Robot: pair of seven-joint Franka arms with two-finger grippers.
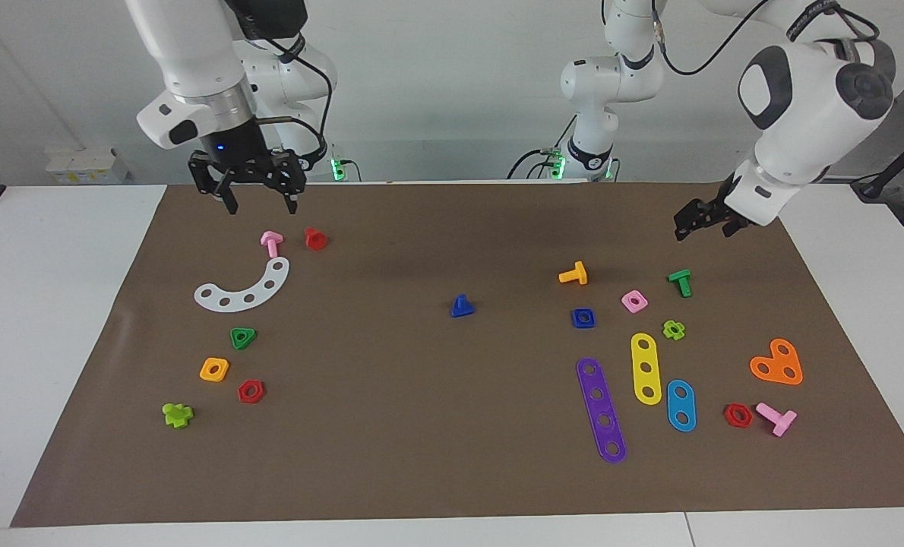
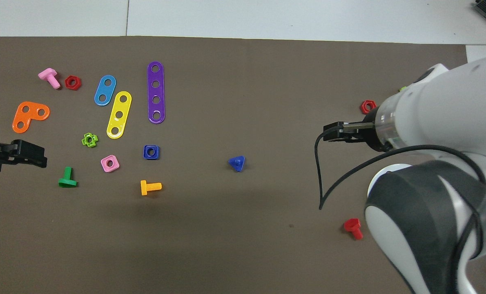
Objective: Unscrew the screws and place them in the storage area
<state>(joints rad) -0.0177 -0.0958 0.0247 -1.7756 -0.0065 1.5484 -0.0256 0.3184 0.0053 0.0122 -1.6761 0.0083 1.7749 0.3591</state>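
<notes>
One blue screw [image 1: 462, 306]: I see it alone in the middle of the brown mat [image 1: 421, 471], head down and shaft up, touched by nothing.
Storage area [image 1: 224, 342]: toward the right arm's end of the mat; I see the white curved strip [image 1: 244, 288], green triangular nut [image 1: 243, 337], orange square nut [image 1: 214, 369] and red hexagonal nut [image 1: 251, 391] there. The blue screw lies well apart from this patch.
Right gripper [image 1: 257, 203]: I see it in the air with fingers spread and nothing between them, over the middle of the mat's depth, farther from the robots than the pink screw [image 1: 271, 243] and red screw [image 1: 315, 238]. The blue screw is well apart from it, toward the left arm's end and farther from the robots than those two screws.
Left gripper [image 1: 701, 222]: raised over the mat near the left arm's end; I read it as released, and I see nothing in it. It hangs above the patch by the green screw [image 1: 680, 282].
Blue screw against left gripper: well apart; the blue square nut [image 1: 583, 317], orange screw [image 1: 573, 274] and pink square nut [image 1: 634, 301] lie between them on the mat.
Nearest neighbour of the blue screw: the blue square nut, apart from it, toward the left arm's end.
</notes>
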